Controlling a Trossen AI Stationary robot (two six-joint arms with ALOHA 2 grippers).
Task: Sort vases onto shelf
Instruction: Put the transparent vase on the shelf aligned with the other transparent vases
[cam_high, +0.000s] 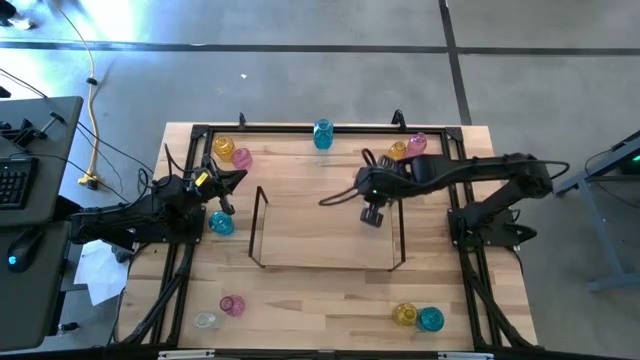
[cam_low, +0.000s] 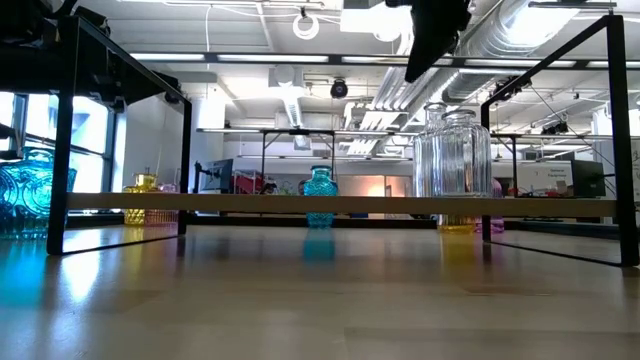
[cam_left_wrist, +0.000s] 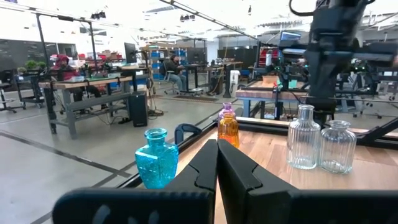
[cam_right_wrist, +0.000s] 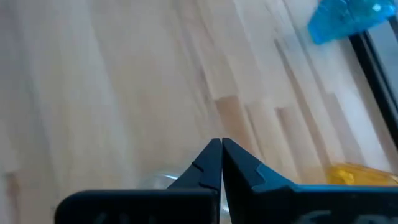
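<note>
The vases are small, bulbous and narrow-necked, of translucent ribbed glass. They stand scattered around the table (cam_high: 330, 300) of pale jointed wood planks. A teal vase (cam_high: 323, 134) stands alone at the far edge, faceted and bright in the low view (cam_low: 320, 190). A yellow and pink pair (cam_high: 231, 152) sits at the far left corner; another yellow and pink pair (cam_high: 407, 147) at the far right, beside the right arm. A teal one (cam_high: 221, 223) stands just beside the left arm. At the near edge are a pink vase (cam_high: 232, 305) with a clear one (cam_high: 206, 320) on the left, and a yellow vase (cam_high: 404, 314) touching a teal one (cam_high: 431, 319) on the right.

The shelf (cam_high: 262, 228) sits mid-table: thin dark wire end frames and a flat light wood top. Two clear fluted vases (cam_low: 452, 152) stand on its right part, close together; the left wrist view shows them side by side (cam_left_wrist: 321, 144).

The right gripper (cam_high: 372, 214) hangs over the shelf's right part, above those clear vases, fingers pressed together with nothing between. The left gripper (cam_high: 238, 180) waits at the table's left side, near the left end frame, its fingers likewise closed and empty.
</note>
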